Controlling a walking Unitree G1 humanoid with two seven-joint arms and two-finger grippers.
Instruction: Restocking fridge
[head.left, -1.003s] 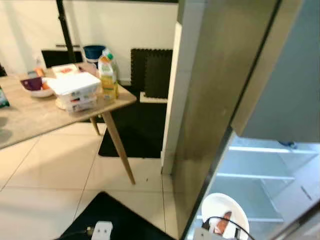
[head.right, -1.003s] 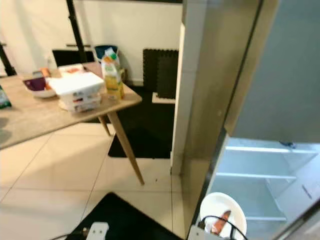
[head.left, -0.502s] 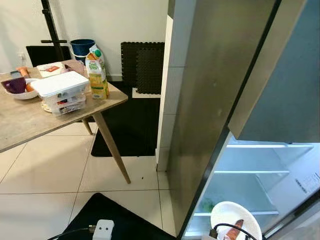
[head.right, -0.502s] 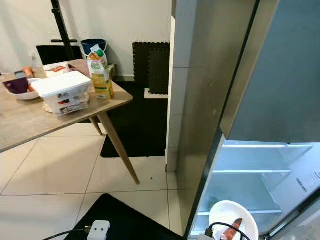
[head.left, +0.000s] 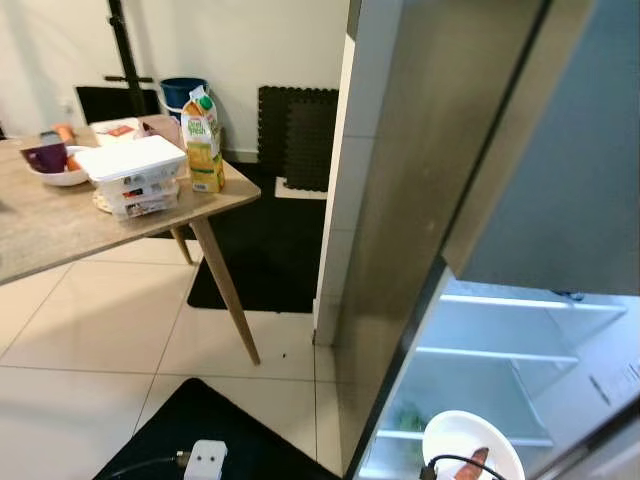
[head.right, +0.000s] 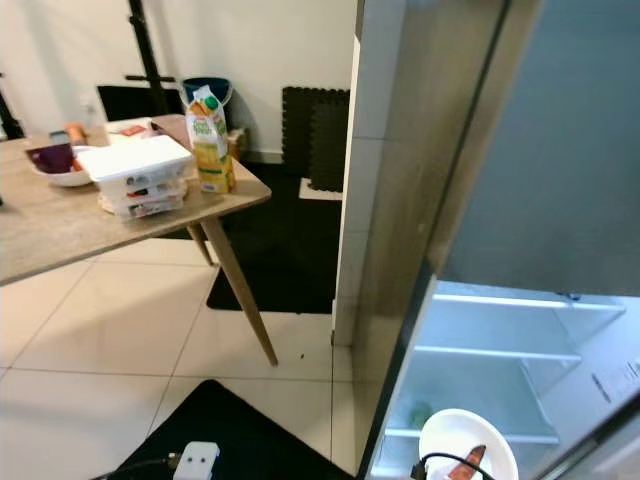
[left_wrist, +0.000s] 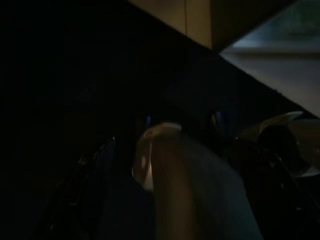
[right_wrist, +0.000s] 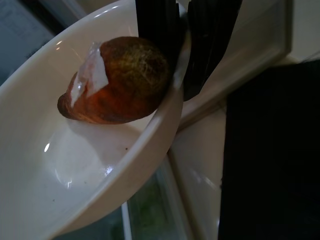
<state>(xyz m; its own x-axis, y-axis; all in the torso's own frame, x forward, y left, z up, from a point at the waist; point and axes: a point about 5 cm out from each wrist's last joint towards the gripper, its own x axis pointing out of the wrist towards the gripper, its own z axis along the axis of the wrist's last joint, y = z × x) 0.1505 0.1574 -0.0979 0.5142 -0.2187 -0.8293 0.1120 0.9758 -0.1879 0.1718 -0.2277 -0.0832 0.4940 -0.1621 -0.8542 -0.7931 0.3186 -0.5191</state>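
1. Since the earlier picture my head camera has turned a little and come nearer to the fridge; the table and its things did not move by themselves. The white bowl (head.left: 472, 458) sits slightly lower in my view than before, at the bottom edge, in front of the open compartment.
2. Far on my left stands the wooden table (head.left: 60, 225), with a purple bowl (head.left: 47, 160), a stack of white boxes (head.left: 133, 175) and a juice carton (head.left: 204, 140) near its corner. I judge these are further items for restocking, well apart from the fridge.
3. Below, near my body, a black mat (head.left: 215, 435) lies on the tiles, with a white part of my left arm above it.
4. My left gripper hangs idle in the dark; whether its fingers are apart or together I cannot tell.
5. In the middle rises the grey side wall of the fridge (head.left: 420, 200).
6. On my right the fridge interior is lit, and its glass shelves (head.left: 500, 355) look bare but for something green low down.
7. My right gripper (right_wrist: 182, 47) is clamped on the rim of the white bowl, one finger inside and one outside. An orange-brown piece of food (right_wrist: 117, 80), maybe a sweet potato, lies in the bowl against the inner finger.
8. The approach seems almost done; next I think the bowl must go level onto a shelf, or the food could roll out.
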